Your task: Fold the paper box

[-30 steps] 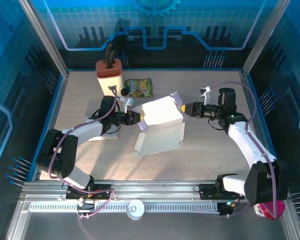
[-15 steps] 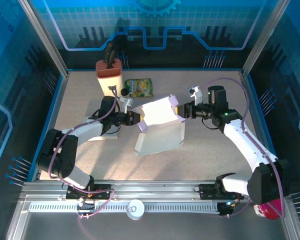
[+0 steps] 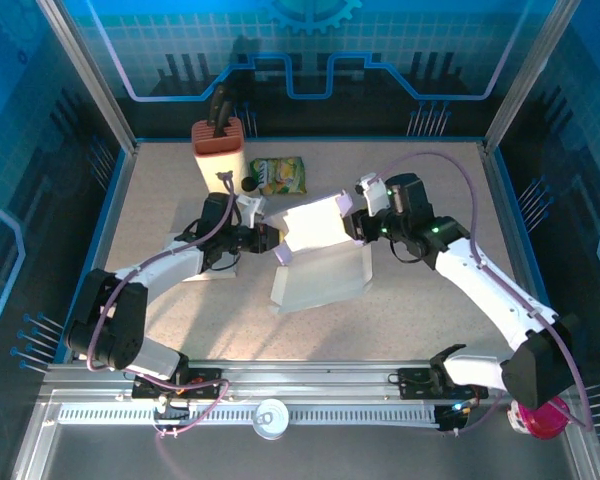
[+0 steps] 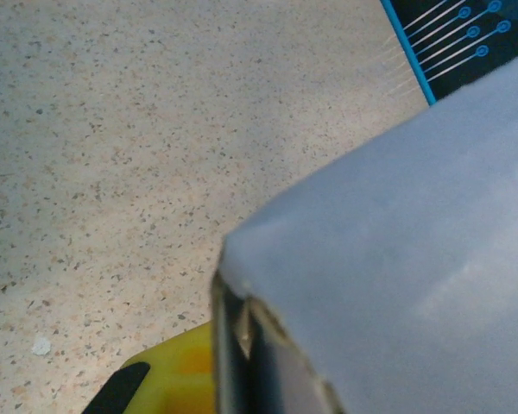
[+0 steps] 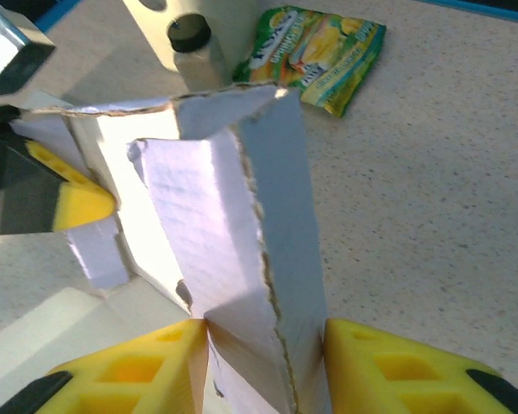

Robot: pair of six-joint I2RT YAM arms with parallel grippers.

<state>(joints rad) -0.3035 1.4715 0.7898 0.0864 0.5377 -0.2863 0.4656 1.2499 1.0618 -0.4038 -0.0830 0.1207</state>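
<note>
Speckled table point(image 3: 160, 195): left gripper point(image 3: 271, 238) and right gripper point(image 3: 357, 228) each pinch opposite sides of the white box point(image 3: 315, 224).

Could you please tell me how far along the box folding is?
Done: the paper box has walls standing. In hand: left gripper pinches its left wall; right gripper straddles the doubled right wall, firm grip unclear. Left: the front panel hangs open from the box, unfolded.
</note>
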